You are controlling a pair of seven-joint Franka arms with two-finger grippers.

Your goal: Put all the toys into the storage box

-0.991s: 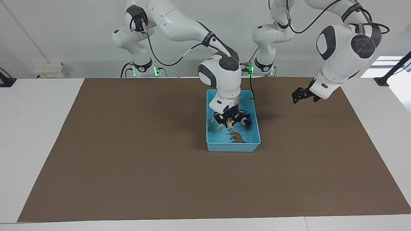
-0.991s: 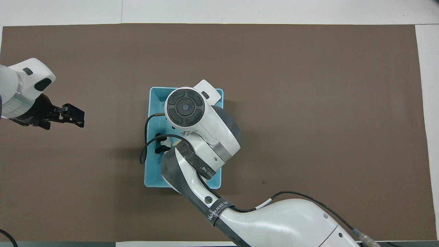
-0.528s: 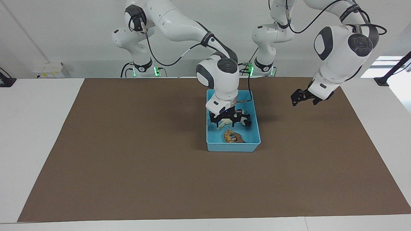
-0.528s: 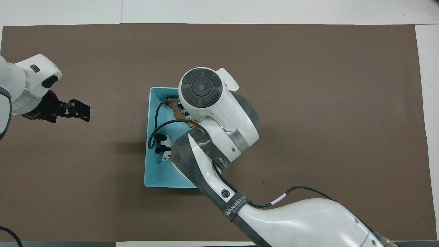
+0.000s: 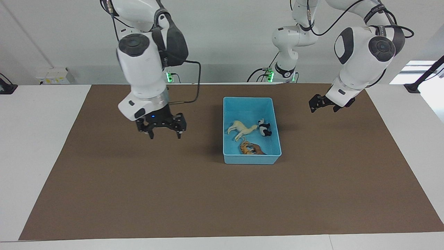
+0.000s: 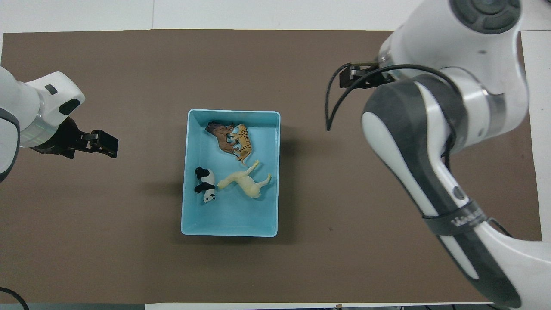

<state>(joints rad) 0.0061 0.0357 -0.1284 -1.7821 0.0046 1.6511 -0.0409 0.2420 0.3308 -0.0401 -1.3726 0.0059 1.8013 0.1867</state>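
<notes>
The light blue storage box [image 5: 251,160] stands mid-table and also shows in the overhead view [image 6: 228,226]. All four toys lie in it. They are the cream llama [image 5: 242,129] [image 6: 245,183], the panda [image 5: 264,128] [image 6: 205,186], the tan spotted cat [image 5: 245,148] [image 6: 243,144] and the brown animal [image 5: 257,149] [image 6: 219,135]. My right gripper [image 5: 164,134] [image 6: 354,77] is open and empty, raised over the mat toward the right arm's end of the table. My left gripper [image 5: 315,106] [image 6: 105,144] waits in the air over the mat toward the left arm's end.
A brown mat [image 5: 138,194] covers most of the white table [image 5: 34,139]. The right arm's large elbow [image 6: 430,129] fills the overhead view on its own side.
My right gripper has let go of the tan cat in the box. It has risen and swung away toward the right arm's end. The left gripper has barely shifted.
</notes>
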